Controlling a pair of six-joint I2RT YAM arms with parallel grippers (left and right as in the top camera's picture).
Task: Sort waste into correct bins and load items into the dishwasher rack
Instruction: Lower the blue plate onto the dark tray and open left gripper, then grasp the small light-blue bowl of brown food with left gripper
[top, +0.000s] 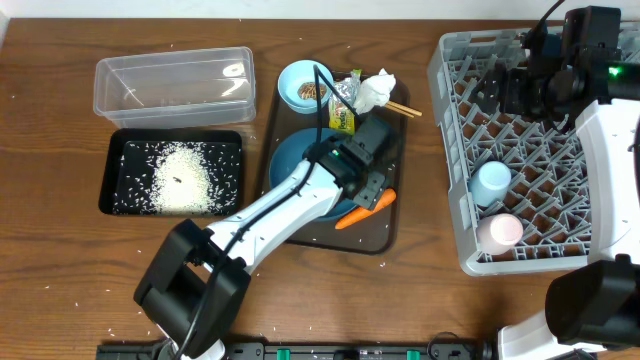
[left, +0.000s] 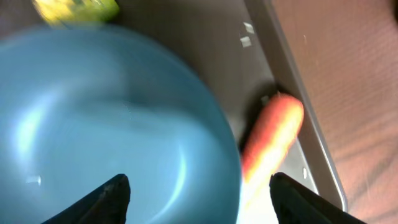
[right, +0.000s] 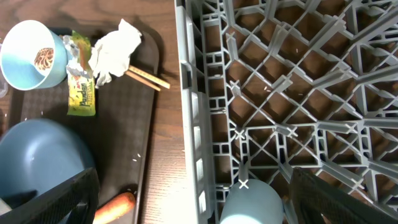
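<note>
Begins at the grey dishwasher rack (top: 452, 170), with the right tool (right: 193, 199) hanging above the pegs, spread wide apart and empty, well away from any waste. Looks down on the brown serving tray (left: 205, 56) through the left tool (left: 199, 180), likewise spread apart with nothing clamped. Shows the large blue bowl (left: 93, 124) below that tool and toward one finger, with the rim reaching into the gap. Shows the orange carrot (left: 273, 137) lying flat on the tray, just beside the bowl and close to the tray's edge, inside the gap but hard by the edge-side finger. Runs slantwise, thick end away from the tool and thin end back toward it, so roughly crosswise to the line from finger to finger. Favours the left tool on that showing, as much the nearer. Probably calls for a small shift toward the tray's edge to centre the carrot and clear the bowl rim, then a descent and a close across the carrot's width. Risks catching the bowl rim in the same pinch otherwise.
</note>
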